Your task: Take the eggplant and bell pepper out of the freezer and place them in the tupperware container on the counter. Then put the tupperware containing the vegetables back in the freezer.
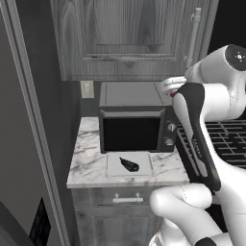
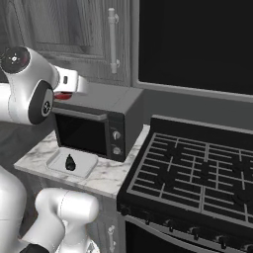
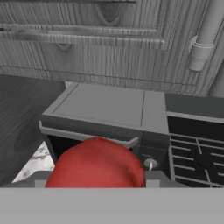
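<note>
Eggplant [image 1: 129, 165] lay dark and slanted inside the tupperware container [image 1: 114, 168], the pale tray flat on the marble table [image 1: 86, 166], right in front of the microwave [image 1: 132, 132]. In the left base view that tray sat at about six o'clock from the microwave's black door. Moving right, the white arm rose up and the hand [image 1: 174, 89] hovered in front of the microwave, up near the height of its top, a sliver of red showing at its tip. Bell pepper [image 3: 96, 167] was that red: in the hand view it bulged big and round between the fingers, the hand part-way open and closed around it, held up in front of the microwave. From the right base view the pepper peeked out at the upper left of the microwave, and the stove grates [image 2: 197, 173] spread off at three o'clock.
</note>
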{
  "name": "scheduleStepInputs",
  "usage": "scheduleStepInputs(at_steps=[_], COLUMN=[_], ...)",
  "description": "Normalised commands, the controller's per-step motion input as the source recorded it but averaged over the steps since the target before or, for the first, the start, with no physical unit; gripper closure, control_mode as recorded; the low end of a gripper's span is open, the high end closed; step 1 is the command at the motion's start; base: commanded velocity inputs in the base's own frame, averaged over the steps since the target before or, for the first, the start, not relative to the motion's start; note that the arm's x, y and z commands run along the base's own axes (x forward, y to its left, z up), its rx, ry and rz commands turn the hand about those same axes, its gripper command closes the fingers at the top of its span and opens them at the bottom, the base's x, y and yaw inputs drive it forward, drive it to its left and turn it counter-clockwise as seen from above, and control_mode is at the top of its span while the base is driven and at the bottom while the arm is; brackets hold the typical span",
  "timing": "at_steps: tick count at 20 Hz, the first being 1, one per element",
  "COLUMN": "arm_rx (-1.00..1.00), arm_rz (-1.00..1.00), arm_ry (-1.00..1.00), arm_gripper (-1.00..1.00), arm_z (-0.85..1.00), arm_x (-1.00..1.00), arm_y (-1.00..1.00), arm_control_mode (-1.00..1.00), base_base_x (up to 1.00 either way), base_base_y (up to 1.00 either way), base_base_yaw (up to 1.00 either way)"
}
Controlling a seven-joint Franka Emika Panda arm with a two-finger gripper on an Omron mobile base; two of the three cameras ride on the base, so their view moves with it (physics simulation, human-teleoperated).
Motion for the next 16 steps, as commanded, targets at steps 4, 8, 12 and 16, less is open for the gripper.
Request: scheduleStepInputs(at_steps=[4, 8, 12, 16], arm_rx=[-0.04, -0.05, -0.06, -0.02], arm_rz=[0.01, 0.03, 0.03, 0.01], arm_ry=[0.13, 0.17, 0.25, 0.30], arm_gripper=[1.00, 1.00, 1.00, 1.00], arm_z=[-0.37, -0.32, -0.36, -0.39], arm_x=[0.01, 0.00, 0.00, 0.09], arm_y=[0.18, 0.20, 0.28, 0.23], arm_control_mode=[-1.00, -1.00, -1.00, -1.00], base_base_x=[0.00, 0.00, 0.00, 0.00], base_base_y=[0.00, 0.00, 0.00, 0.00], base_base_yaw=[0.00, 0.00, 0.00, 0.00])
